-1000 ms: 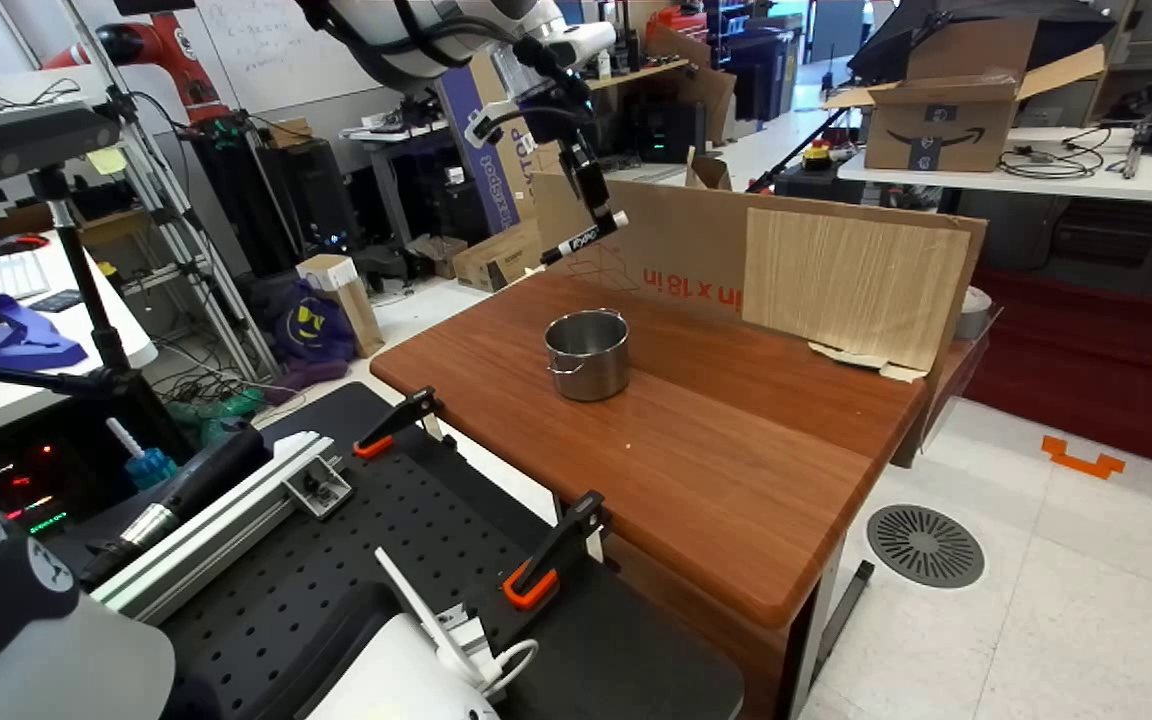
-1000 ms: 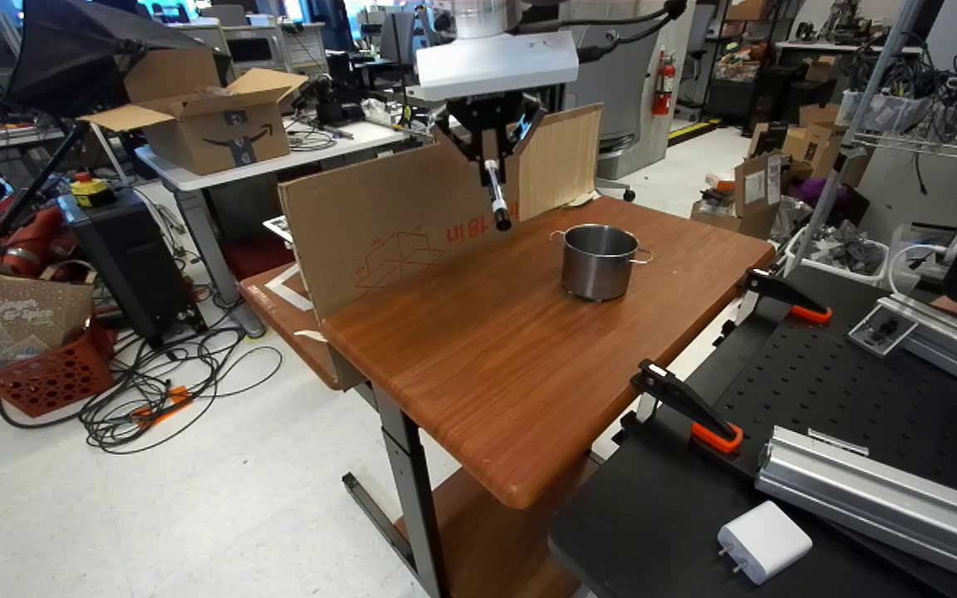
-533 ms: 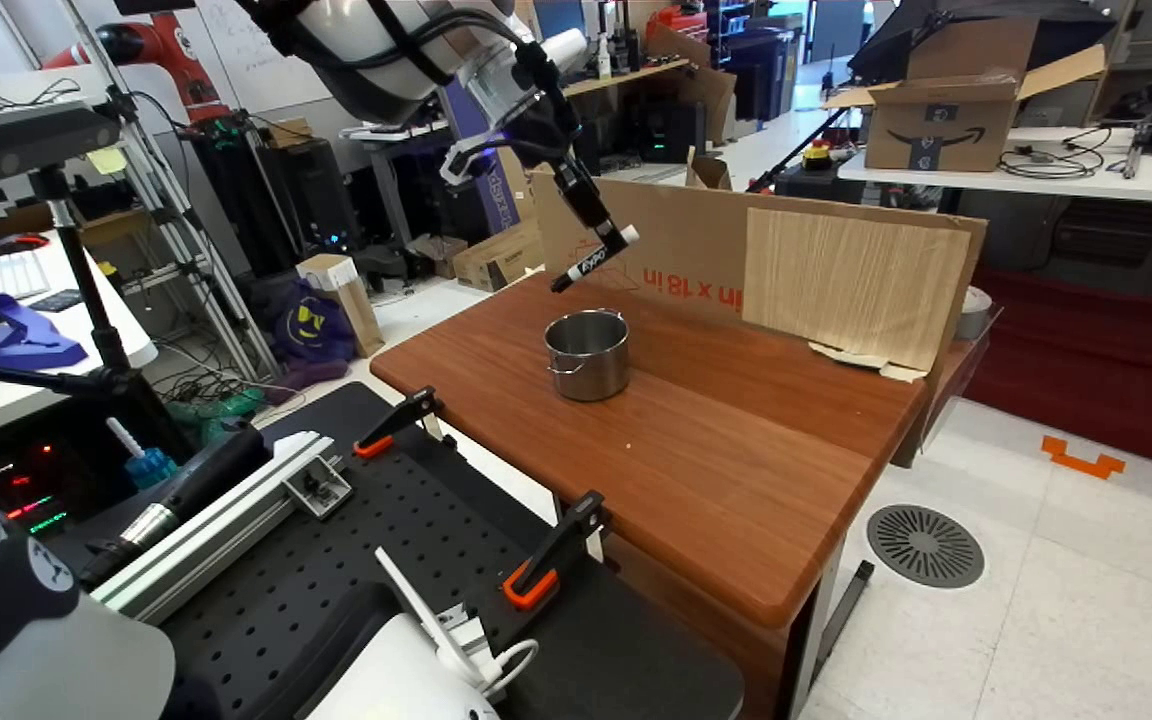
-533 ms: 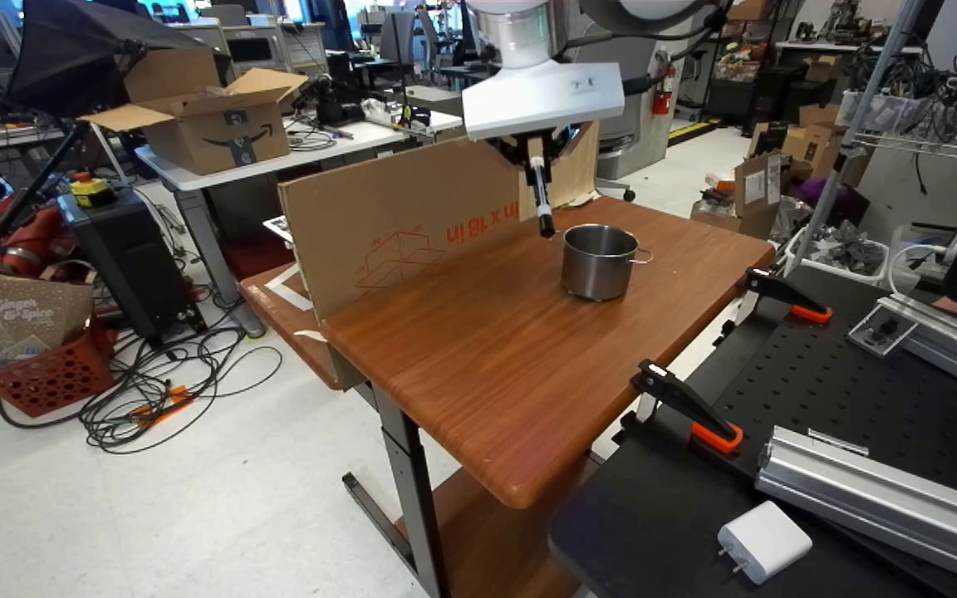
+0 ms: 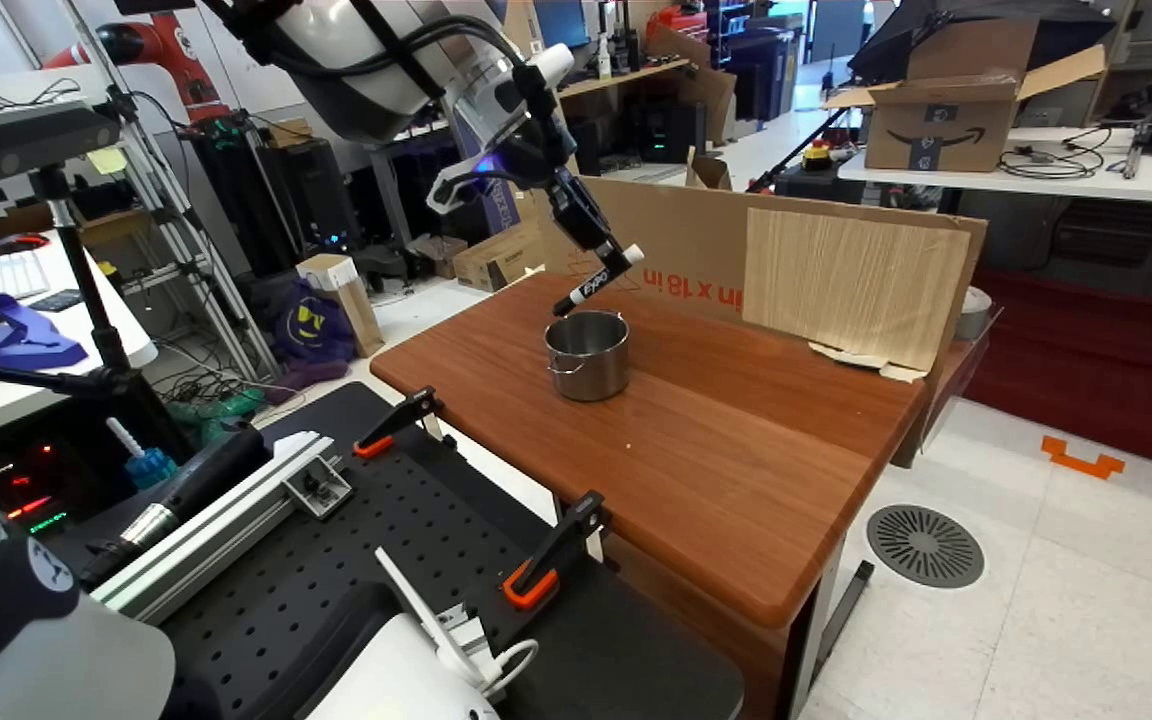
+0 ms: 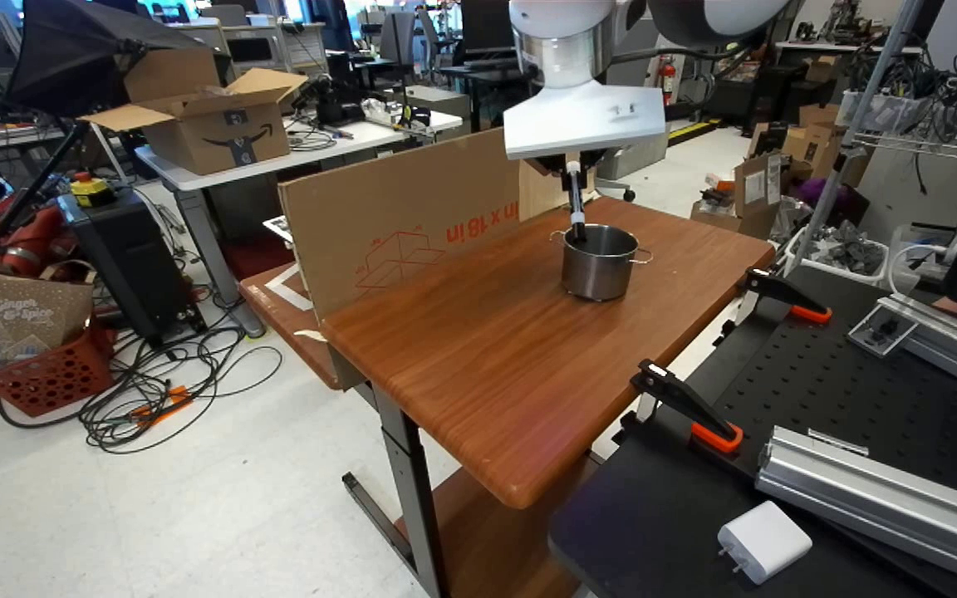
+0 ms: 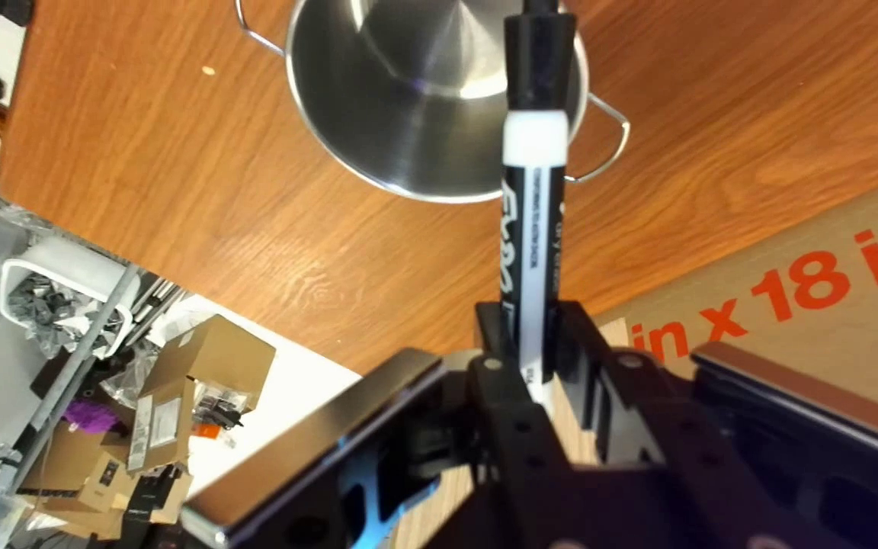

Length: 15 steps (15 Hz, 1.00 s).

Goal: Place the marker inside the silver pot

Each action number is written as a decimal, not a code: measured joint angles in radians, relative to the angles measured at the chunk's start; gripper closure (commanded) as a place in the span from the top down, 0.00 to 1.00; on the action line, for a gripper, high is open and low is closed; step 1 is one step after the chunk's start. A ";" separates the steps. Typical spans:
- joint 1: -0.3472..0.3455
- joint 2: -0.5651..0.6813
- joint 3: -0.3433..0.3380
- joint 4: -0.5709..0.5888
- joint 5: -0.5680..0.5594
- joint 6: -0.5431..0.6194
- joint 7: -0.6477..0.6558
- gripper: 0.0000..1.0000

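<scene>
our claw [image 7: 532, 328] grips the marker [image 7: 534, 213]; in an exterior view it hangs at eleven o'clock of the silver pot [image 6: 596, 278], tip perhaps over it; brown table [image 6: 462, 357] beneath, a carton [image 6: 233, 139] toward ten.

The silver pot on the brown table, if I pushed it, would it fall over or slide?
The silver pot would probably slide rather than tip: it stands upright and looks about as wide as tall. Its shiny metal should feel stiff and maybe slippery. It's hollow, so it may be light for its size.
</scene>
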 measured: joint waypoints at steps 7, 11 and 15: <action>-0.064 0.002 0.032 -0.029 -0.011 -0.001 0.028 0.05; -0.069 0.015 0.043 -0.031 -0.011 -0.006 0.029 0.05; -0.069 0.033 0.054 -0.027 -0.011 -0.025 0.029 0.05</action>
